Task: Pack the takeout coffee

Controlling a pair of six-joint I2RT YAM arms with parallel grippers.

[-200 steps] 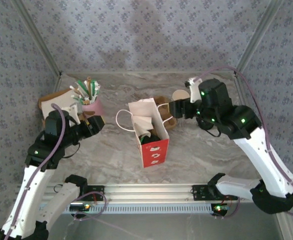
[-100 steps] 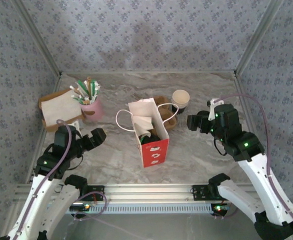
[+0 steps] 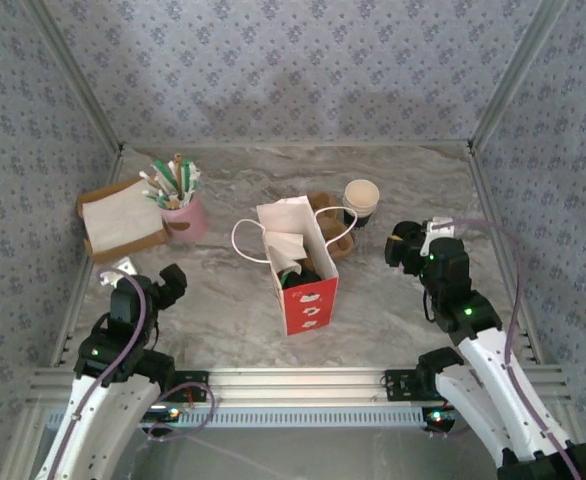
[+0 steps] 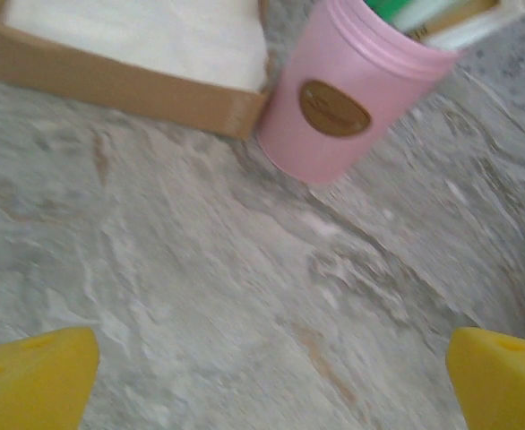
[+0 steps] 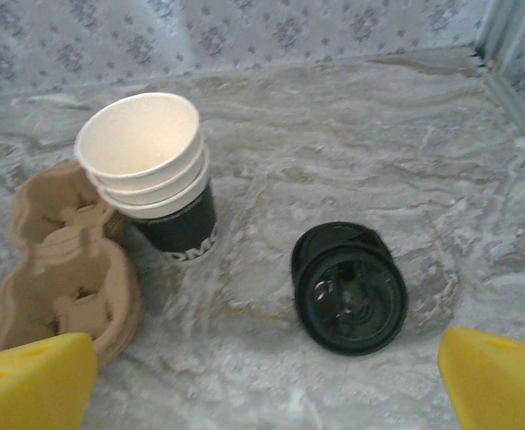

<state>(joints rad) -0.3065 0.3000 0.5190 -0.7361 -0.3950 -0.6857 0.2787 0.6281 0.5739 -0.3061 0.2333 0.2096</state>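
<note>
Left wrist: pink cup (image 4: 321,148), unreadable label (image 4: 334,108)

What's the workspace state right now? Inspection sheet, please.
Surface: marble-look tabletop, no spills seen.
Job's things: red paper bag upright, open, dark item inside, identity unclear; black lids flat beside nested cup stack.
Clutter: cardboard cup carrier; pink cup of sticks; cardboard napkin tray.
Grippers: left gripper open, empty; right gripper open, empty.
Cables: purple cable arcs off right arm; another along left arm.
Surroundings: patterned walls; aluminium rail at near edge.
</note>
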